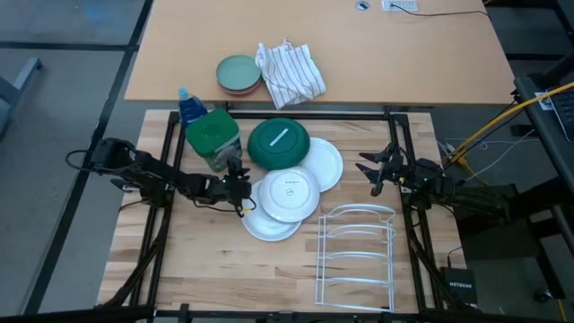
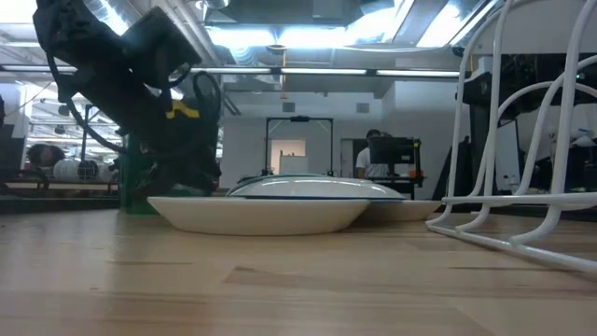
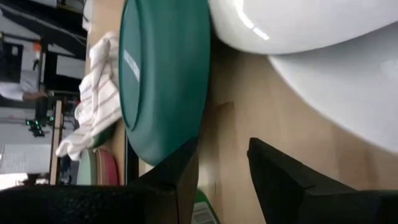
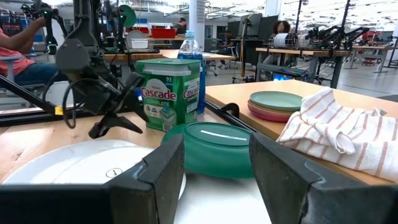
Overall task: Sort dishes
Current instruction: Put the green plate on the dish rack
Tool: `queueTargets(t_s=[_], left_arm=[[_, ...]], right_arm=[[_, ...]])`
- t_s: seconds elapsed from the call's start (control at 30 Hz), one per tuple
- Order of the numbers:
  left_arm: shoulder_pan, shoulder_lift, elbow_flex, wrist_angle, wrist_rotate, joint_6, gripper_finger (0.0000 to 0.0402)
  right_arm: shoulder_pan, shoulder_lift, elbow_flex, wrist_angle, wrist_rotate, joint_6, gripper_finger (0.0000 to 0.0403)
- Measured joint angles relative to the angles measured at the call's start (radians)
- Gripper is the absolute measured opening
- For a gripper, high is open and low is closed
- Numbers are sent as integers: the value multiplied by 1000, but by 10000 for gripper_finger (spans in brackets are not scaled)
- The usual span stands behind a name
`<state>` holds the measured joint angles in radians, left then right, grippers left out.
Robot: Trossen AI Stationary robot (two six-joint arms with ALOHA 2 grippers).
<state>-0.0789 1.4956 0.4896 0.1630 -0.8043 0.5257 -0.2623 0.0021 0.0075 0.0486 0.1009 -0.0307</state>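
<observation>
A dark green plate lies upside down at the table's far middle. A plain white plate lies to its right. A smaller white plate with a centre stamp rests on another white plate. My left gripper is low at the left rim of this stack, near the green plate. It is open, and bare wood and a bit of the green tub show between its fingers. My right gripper waits open at the table's right, pointing at the plates.
A green-lidded tub and a blue bottle stand just beyond my left gripper. A white wire rack stands at the near right. On the far table lie a striped cloth and a pale green dish on a pink one.
</observation>
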Motion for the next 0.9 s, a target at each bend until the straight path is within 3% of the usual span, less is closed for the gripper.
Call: queueTargets(t_s=[0.43, 0.9], left_arm=[[116, -1, 0, 5, 69, 29, 131], [153, 50, -1, 89, 74, 124, 131]], right_arm=[[0, 0, 0, 0, 0, 0, 186], [0, 0, 0, -1, 0, 0, 186]])
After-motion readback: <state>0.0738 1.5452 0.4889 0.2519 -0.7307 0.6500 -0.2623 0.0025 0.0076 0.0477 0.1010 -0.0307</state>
